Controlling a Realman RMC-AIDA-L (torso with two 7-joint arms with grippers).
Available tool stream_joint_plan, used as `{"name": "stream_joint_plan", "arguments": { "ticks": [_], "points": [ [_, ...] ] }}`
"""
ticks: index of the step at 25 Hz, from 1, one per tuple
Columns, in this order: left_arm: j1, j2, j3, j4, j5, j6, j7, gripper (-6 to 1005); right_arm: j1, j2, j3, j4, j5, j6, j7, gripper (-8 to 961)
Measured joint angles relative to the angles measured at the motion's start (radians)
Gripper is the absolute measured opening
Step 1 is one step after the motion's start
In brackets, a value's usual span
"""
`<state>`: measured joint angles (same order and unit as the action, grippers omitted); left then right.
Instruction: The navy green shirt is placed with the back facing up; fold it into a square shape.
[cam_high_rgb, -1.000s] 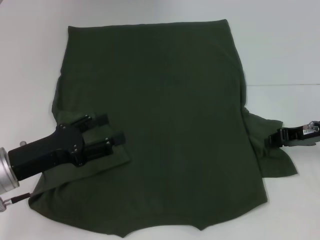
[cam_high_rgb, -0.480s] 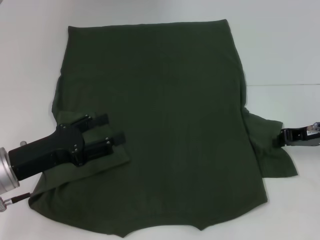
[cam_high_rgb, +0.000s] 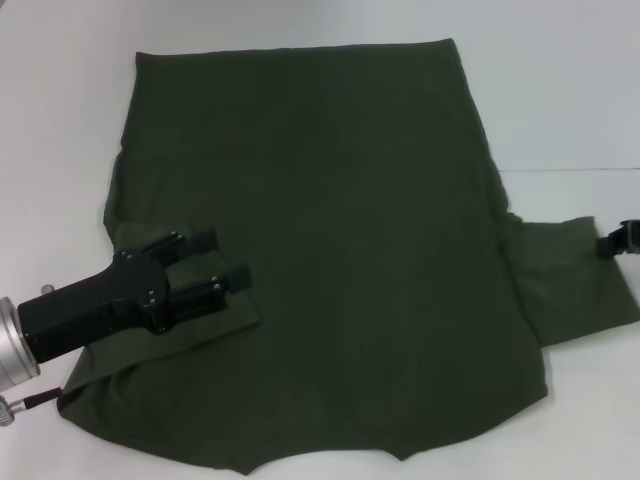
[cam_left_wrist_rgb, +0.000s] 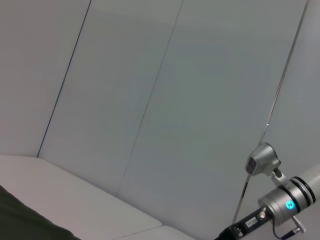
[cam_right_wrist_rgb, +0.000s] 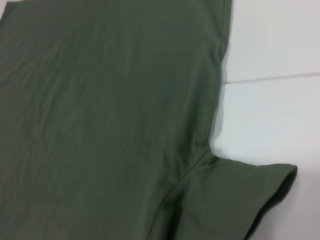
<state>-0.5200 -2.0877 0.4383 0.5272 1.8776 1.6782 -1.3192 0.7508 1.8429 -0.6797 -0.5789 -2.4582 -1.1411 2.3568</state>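
While the navy green shirt (cam_high_rgb: 320, 240) lies spread flat on the white table (cam_high_rgb: 570, 90), the left gripper (cam_high_rgb: 228, 268) rests over its folded-in left sleeve (cam_high_rgb: 190, 325), fingers parted and pointing across the cloth — whether they pinch fabric cannot be told. At the right edge, the right gripper (cam_high_rgb: 612, 245) meets the outstretched right sleeve (cam_high_rgb: 570, 285); its fingers are closed on the fabric. No containers appear — only cloth and tabletop.
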Motion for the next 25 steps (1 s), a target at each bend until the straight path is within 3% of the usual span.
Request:
{"name": "stream_joint_plan", "arguments": {
  "ticks": [14, 25],
  "points": [
    [-0.004, 0.003, -0.004, 0.001, -0.001, -0.003, 0.0, 873, 0.023, -0.016, 0.02, -0.119, 0.003, -0.049, -0.063, 11],
    [-0.005, 0.003, -0.006, 0.0, -0.013, -0.003, -0.007, 872, 0.213, 0.059, -0.096, -0.063, -0.01, -0.019, -0.045, 12]
  ]
}}
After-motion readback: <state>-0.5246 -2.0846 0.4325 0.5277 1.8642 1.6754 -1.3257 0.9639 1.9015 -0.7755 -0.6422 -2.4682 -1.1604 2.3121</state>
